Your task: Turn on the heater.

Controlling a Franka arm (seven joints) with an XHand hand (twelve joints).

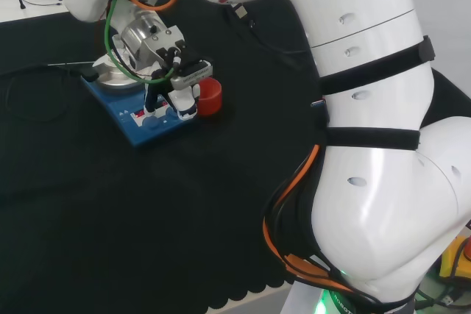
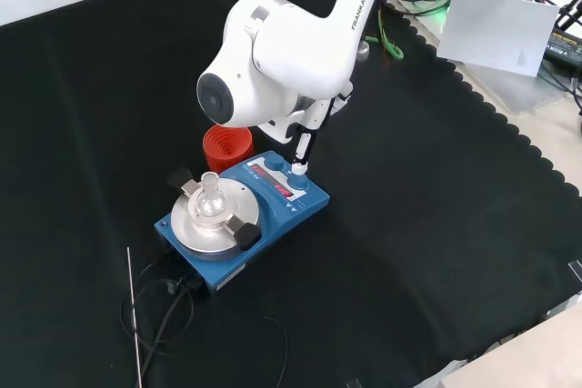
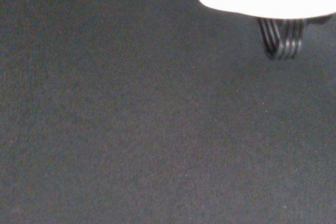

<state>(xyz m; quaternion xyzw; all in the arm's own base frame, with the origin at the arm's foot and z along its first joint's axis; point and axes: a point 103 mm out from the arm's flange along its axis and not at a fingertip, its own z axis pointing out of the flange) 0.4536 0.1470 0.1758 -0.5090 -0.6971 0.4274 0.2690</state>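
We had the hand [image 2: 300, 147], two fingers slightly apart, touching the blue flat-topped heater's [image 2: 309, 209] panel, so pressing squarely seemed best.

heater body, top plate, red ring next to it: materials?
Heater: blue casing, smooth and matte, probably painted metal or plastic; can't tell which.
Top plate: silvery disc with a dull sheen, looks like bare metal.
Red ring: ribbed, matte, likely rubber or plastic.

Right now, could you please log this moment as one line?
hand: over heater panel | fingers: down at knob | red ring: behind heater
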